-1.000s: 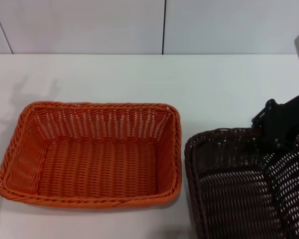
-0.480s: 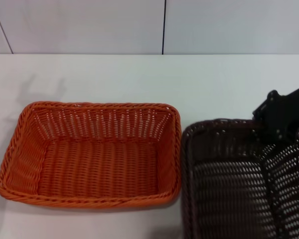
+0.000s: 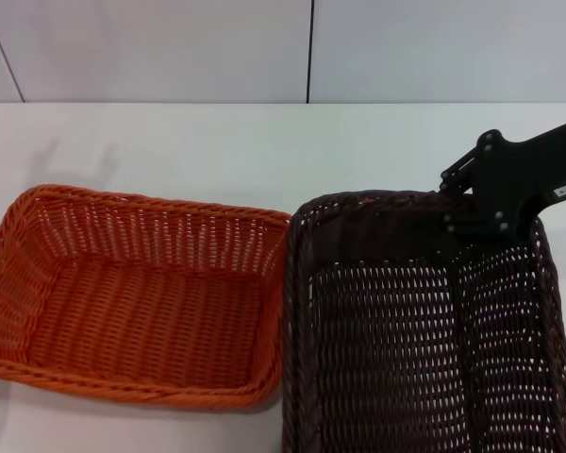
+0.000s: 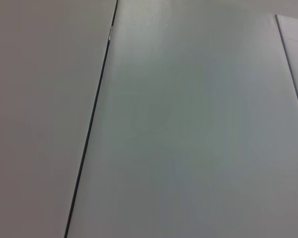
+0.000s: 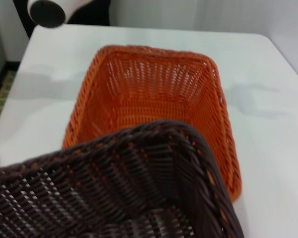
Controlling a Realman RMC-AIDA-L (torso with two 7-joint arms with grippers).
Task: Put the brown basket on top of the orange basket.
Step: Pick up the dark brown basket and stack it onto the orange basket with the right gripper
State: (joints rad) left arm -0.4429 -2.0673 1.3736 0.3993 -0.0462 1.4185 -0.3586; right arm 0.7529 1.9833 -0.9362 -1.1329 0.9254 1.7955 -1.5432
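The brown basket is on the right in the head view, lifted and close to the camera. My right gripper is shut on its far rim near the right corner. The orange basket sits on the white table to the left, turned slightly askew. Its right rim meets the brown basket's left rim. In the right wrist view the brown basket covers the near end of the orange basket. The left gripper is not in view; its wrist view shows only pale panels.
A white wall with a dark seam stands behind the table. A rounded white and black object shows at the table's far end in the right wrist view.
The brown basket has risen and moved left with my right gripper. The orange basket has shifted left and turned slightly.
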